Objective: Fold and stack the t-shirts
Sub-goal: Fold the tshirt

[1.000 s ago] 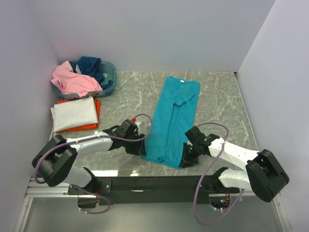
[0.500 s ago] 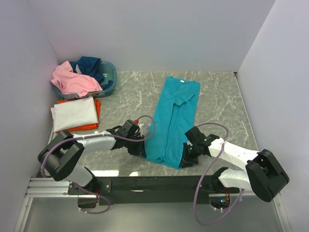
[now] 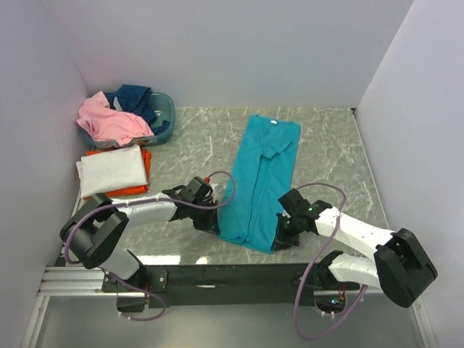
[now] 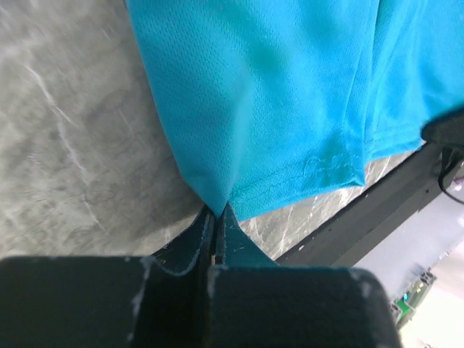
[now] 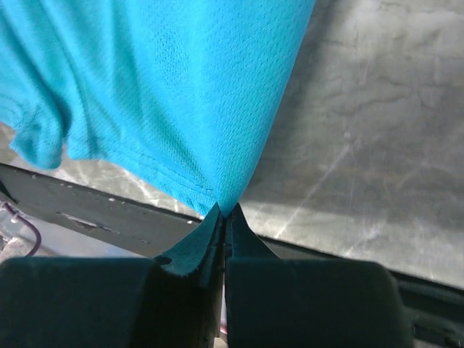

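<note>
A teal t-shirt (image 3: 259, 181), folded lengthwise into a long strip, lies on the marble table from the back centre to the front. My left gripper (image 3: 216, 226) is shut on its near left hem corner (image 4: 217, 205). My right gripper (image 3: 278, 240) is shut on its near right hem corner (image 5: 223, 206). Both corners are pinched and pulled up slightly. A folded white t-shirt (image 3: 111, 170) lies on a folded orange t-shirt (image 3: 145, 165) at the left. A pink t-shirt (image 3: 112, 120) and a navy t-shirt (image 3: 136, 99) are bunched in the basket.
The blue-grey basket (image 3: 168, 122) stands at the back left corner. The black front rail (image 3: 232, 274) runs along the table's near edge, just in front of both grippers. White walls close in the table on the left, back and right.
The left gripper has shifted slightly right and back. The right gripper has barely moved. Both are now shut on the teal shirt.
</note>
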You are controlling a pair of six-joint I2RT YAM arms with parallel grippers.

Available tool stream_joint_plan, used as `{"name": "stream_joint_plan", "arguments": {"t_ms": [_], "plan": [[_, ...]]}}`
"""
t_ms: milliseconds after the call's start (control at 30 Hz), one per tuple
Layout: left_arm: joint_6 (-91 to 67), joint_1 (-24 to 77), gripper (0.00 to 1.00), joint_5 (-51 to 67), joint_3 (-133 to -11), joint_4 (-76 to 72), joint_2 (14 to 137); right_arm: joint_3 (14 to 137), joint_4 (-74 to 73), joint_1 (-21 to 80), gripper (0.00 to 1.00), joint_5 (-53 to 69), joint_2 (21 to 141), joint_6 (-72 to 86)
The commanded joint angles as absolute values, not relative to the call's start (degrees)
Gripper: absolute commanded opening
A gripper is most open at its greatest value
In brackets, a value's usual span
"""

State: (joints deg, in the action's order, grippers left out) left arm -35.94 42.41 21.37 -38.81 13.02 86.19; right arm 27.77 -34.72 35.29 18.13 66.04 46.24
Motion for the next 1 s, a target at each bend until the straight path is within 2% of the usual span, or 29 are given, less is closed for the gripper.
{"name": "stream_joint_plan", "arguments": {"t_ms": [0, 533, 967], "plan": [[-34.8, 42.6, 0.00, 17.1, -43.0, 15.8, 84.6, 32.1, -38.6, 35.7, 0.00, 15.6, 63.2, 46.6], [-34.0, 39.9, 0.00, 15.6, -54.0, 17.2, 85.6, 44.4, -45.1, 33.8, 0.00, 7.2, 64.7, 44.4], [-31.9, 34.3, 0.00, 18.8, -67.6, 14.0, 96.6, 55.4, -42.4, 22.6, 0.00, 5.8, 72.6, 37.2]]}}
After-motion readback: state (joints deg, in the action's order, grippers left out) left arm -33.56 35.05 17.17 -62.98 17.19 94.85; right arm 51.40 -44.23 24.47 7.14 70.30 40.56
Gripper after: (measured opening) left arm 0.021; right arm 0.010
